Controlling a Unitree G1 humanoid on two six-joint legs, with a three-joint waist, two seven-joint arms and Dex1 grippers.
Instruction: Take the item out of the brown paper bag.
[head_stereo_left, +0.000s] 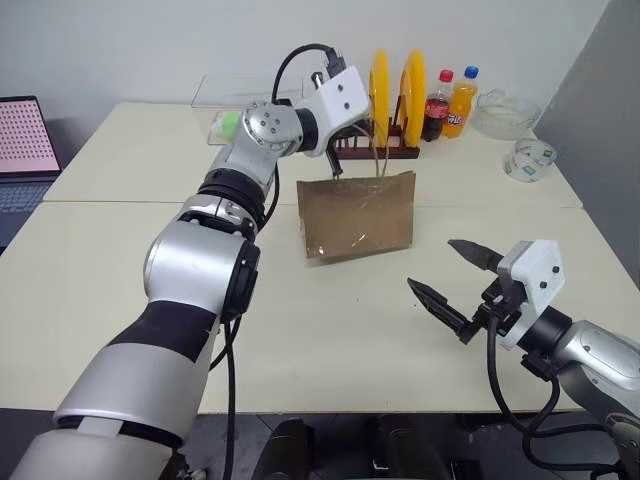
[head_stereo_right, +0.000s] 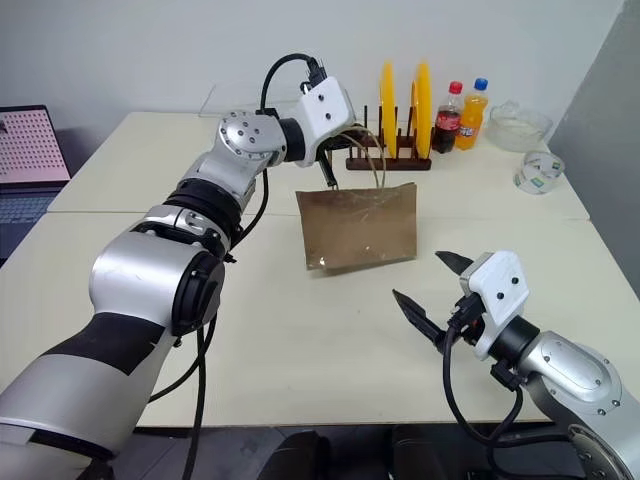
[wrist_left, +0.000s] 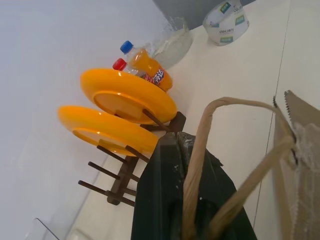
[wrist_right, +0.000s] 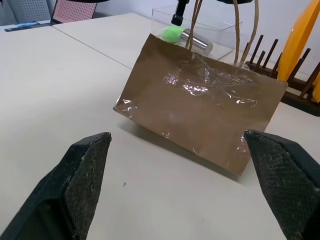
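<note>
Left gripper (head_stereo_right: 327, 181) pinches a handle (wrist_left: 210, 150), steadying the paper bag (head_stereo_left: 358, 213) below it. Right gripper (head_stereo_left: 455, 285), spread wide, waits nearby to reach inside.

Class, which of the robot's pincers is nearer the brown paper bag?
Left. The left pincer is shut on a bag handle above the brown paper bag; the right pincer hovers open, short of it.

my left gripper (head_stereo_right: 329, 182) is near the top middle of the frame, closed on a thin handle (head_stereo_right: 381, 168) of the brown paper bag (head_stereo_right: 358, 226). the bag sits on the table (head_stereo_right: 300, 330) in the middle. my right gripper (head_stereo_right: 432, 291) waits wide open at the lower right.
</note>
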